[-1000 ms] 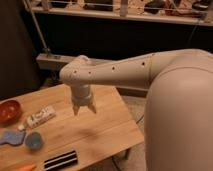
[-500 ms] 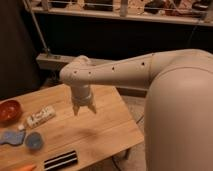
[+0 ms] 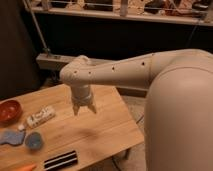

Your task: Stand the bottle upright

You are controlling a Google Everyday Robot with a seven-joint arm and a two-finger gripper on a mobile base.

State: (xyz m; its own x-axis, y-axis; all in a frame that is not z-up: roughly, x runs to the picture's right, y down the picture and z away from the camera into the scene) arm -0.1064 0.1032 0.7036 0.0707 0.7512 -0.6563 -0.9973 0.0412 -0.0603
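Observation:
The bottle (image 3: 40,117) is whitish with dark marks on its label. It lies on its side on the wooden table (image 3: 100,130), right of the red bowl (image 3: 9,111). My gripper (image 3: 84,108) hangs from the white arm above the table's middle, to the right of the bottle and clear of it. Its two fingers point down and stand apart, with nothing between them.
A round blue bowl (image 3: 33,141) and a light blue flat piece (image 3: 11,136) lie at the table's left front. A black-and-white striped flat piece (image 3: 60,160) lies at the front edge, with an orange thing (image 3: 23,167) beside it. A light grey railing runs behind the table.

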